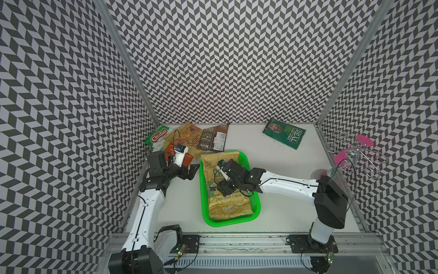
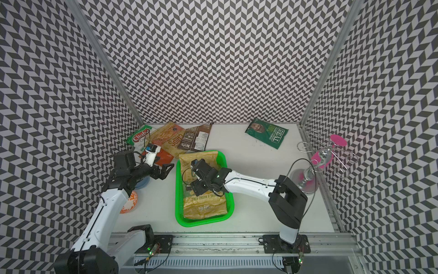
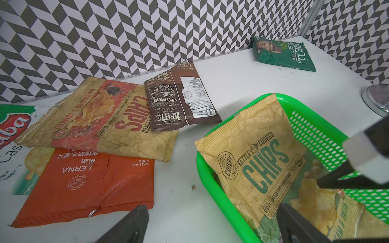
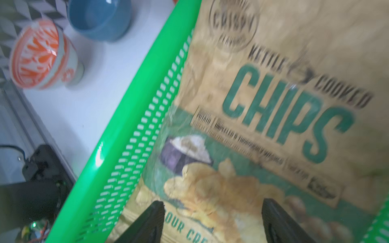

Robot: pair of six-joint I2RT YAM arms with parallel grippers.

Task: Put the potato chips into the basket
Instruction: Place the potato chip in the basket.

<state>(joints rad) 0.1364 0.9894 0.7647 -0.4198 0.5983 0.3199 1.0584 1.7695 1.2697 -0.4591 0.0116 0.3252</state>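
Right wrist view: CHIPS bag [image 4: 273, 101] lying in basket [image 4: 113, 134], right jaws spread above it, holding nothing. Left jaws spread, empty, beside basket. REAL bag [image 1: 284, 136] and four-bag heap [image 1: 189, 140] on worktop [image 1: 272, 151], outside basket.

I've open table [image 1: 265, 151] between basket [image 1: 227, 221] and REAL bag [image 1: 284, 136], frame centre-right; bag pile [image 1: 189, 140] upper left, wire stand [image 1: 353, 154] far right block passage.

A tan sour-cream CHIPS bag [image 1: 225, 204] lies flat in the bright green mesh basket [image 1: 230, 222], near centre, its far end over the rim. The Chuba bag [image 1: 158, 138], tomato CHIPS bag [image 1: 187, 137], orange Lerna bag [image 3: 90, 185] and brown Kettle bag [image 1: 214, 140] overlap far left. The green REAL bag [image 1: 284, 136] lies alone at the back right.
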